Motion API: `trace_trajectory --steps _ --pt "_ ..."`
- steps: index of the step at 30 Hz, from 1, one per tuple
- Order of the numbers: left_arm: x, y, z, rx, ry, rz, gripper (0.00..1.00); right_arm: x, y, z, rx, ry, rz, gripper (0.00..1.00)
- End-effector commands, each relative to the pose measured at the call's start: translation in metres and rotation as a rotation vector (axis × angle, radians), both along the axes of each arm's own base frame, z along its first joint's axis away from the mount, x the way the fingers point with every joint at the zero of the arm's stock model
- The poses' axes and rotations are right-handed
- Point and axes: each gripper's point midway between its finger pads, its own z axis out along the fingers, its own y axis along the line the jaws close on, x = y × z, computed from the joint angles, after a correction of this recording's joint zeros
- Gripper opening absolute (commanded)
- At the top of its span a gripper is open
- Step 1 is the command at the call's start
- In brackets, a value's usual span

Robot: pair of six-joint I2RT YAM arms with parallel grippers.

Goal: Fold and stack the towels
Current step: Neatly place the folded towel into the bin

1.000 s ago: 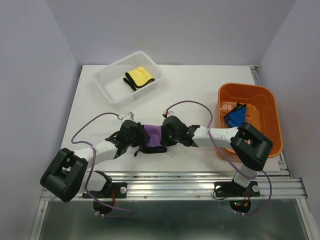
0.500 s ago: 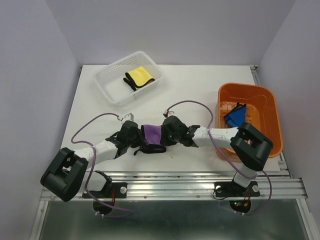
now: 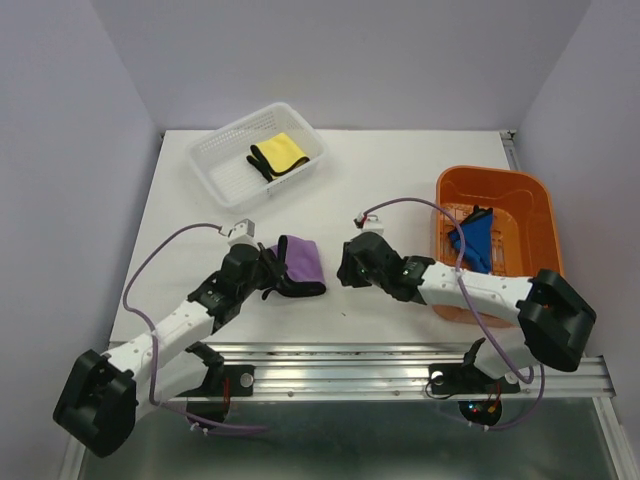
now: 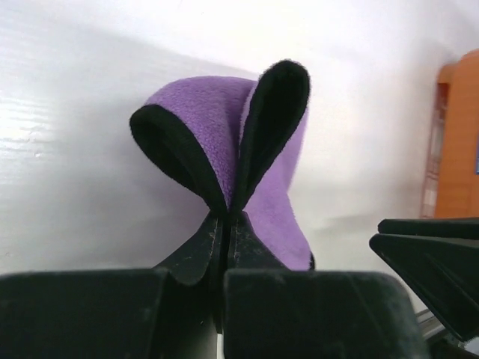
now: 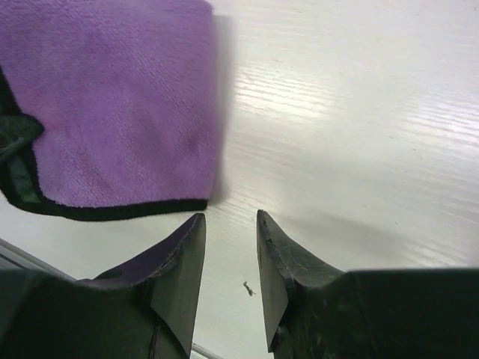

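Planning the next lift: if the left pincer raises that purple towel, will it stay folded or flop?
Probably flops: the purple towel curls limply beyond the left pincer pinching it. Likely light for its size; its fuzzy nap should resist slipping.

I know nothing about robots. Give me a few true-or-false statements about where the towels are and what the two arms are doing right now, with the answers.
1. The yellow towel lies in the white basket. True.
2. The blue towel lies flat on the table. False: it is inside the orange basket.
3. The left fingers are pinching the purple towel. True.
4. The right fingers also grip the purple towel. False: they are slightly apart and empty, next to the towel's edge.
5. All three towels are stacked in one pile. False: each is in a different place.
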Motion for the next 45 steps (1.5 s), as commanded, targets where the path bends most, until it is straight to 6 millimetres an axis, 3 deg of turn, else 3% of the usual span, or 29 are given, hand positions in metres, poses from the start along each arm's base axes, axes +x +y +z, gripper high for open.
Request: trace_trajectory --steps 1,8,12,13,14,16,17,19,20,22,23,28,29,30,32,33,37,38,39,45 --pt "0.001 0.0 0.023 -0.022 -0.087 -0.015 0.0 0.008 -0.021 0.018 0.021 -0.081 -0.108 0.39" --pt "0.016 -0.004 0.08 -0.06 -0.216 -0.009 0.0 0.011 -0.049 0.038 0.039 -0.15 -0.224 0.43" --pt "0.031 -0.007 0.118 -0.055 -0.284 0.002 0.0 0.013 -0.064 0.038 0.0 -0.162 -0.289 0.55" --pt "0.037 -0.009 0.138 -0.062 -0.317 0.007 0.0 0.014 -0.07 0.038 -0.021 -0.167 -0.309 0.65" --pt "0.041 -0.009 0.146 -0.059 -0.33 0.015 0.0 0.015 -0.073 0.038 -0.03 -0.166 -0.323 0.73" --pt "0.05 -0.007 0.156 -0.022 -0.343 0.034 0.0 0.017 -0.076 0.043 -0.031 -0.174 -0.351 0.99" --pt "0.057 -0.007 0.178 -0.031 -0.379 0.047 0.0 0.018 -0.08 0.045 -0.042 -0.182 -0.365 1.0" --pt "0.067 -0.005 0.188 0.002 -0.392 0.065 0.0 0.02 -0.082 0.053 -0.037 -0.196 -0.38 1.0" --pt "0.075 -0.002 0.21 -0.009 -0.427 0.088 0.0 0.021 -0.082 0.056 -0.033 -0.201 -0.384 1.0" --pt "0.087 0.0 0.217 0.014 -0.431 0.095 0.0 0.022 -0.082 0.063 -0.032 -0.214 -0.378 1.0" --pt "0.096 0.005 0.237 0.003 -0.461 0.112 0.0 0.022 -0.081 0.069 -0.023 -0.222 -0.375 1.0" --pt "0.138 0.015 0.26 0.029 -0.474 0.143 0.0 0.022 -0.084 0.085 0.006 -0.25 -0.375 1.0" --pt "0.145 0.017 0.274 0.016 -0.496 0.152 0.0 0.021 -0.086 0.089 0.015 -0.26 -0.381 1.0" --pt "0.158 0.024 0.267 0.026 -0.477 0.179 0.0 0.021 -0.087 0.089 0.018 -0.263 -0.384 1.0" --pt "0.173 0.029 0.281 0.009 -0.495 0.205 0.0 0.022 -0.091 0.092 0.023 -0.279 -0.397 1.0" --pt "0.186 0.027 0.271 0.009 -0.47 0.214 0.0 0.021 -0.093 0.095 0.031 -0.287 -0.403 1.0" --pt "0.225 0.028 0.265 -0.023 -0.439 0.243 0.0 0.022 -0.096 0.102 0.057 -0.311 -0.414 1.0" --pt "0.234 0.027 0.273 -0.044 -0.449 0.246 0.0 0.022 -0.096 0.103 0.06 -0.317 -0.412 1.0" --pt "0.247 0.021 0.257 -0.054 -0.414 0.244 0.0 0.022 -0.095 0.103 0.062 -0.318 -0.407 1.0" --pt "0.301 0.02 0.238 -0.087 -0.373 0.314 0.0 0.02 -0.099 0.104 0.06 -0.327 -0.407 1.0"
